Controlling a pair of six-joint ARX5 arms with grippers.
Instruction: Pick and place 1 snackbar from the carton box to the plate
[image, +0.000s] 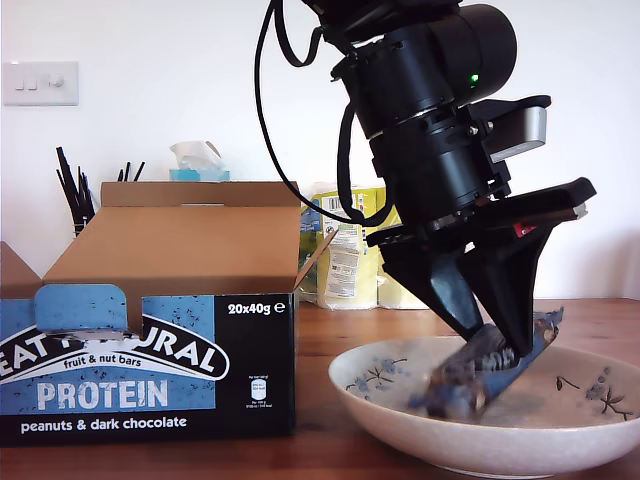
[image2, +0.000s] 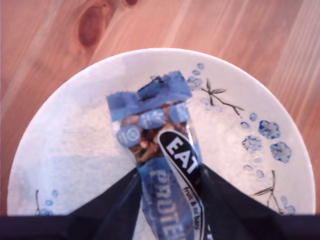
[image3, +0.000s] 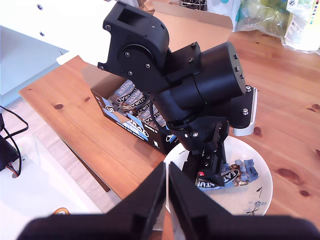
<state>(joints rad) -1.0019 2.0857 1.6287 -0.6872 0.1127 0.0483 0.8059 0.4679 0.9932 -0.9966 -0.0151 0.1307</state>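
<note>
The first pincer (image: 495, 345) is clamped on the snackbar (image: 490, 365), its two dark fingers (image2: 112, 202) pressed against either side of the blue wrapper, as the first wrist view shows. The bar lies tilted inside the plate (image: 400, 405), its far end touching the cream surface and its gripped end raised a little. In the first wrist view the snackbar (image2: 160, 150) points out from the pincer (image2: 167, 195) toward the middle of the plate (image2: 65, 145), whose rim carries blue flower motifs.

The second pincer (image3: 167, 192) hangs high above the scene with its fingers closed together and nothing between them, looking down on the first arm (image3: 190, 95), the plate (image3: 260, 192) and the snackbar (image3: 237, 175).

The plate sits on the wooden desk (image: 330, 330), at the exterior view's right. Just beside it, at the exterior view's left, stands the carton box (image: 180, 350) with its flaps open; the second wrist view shows more wrapped bars inside the carton box (image3: 132, 102).
</note>
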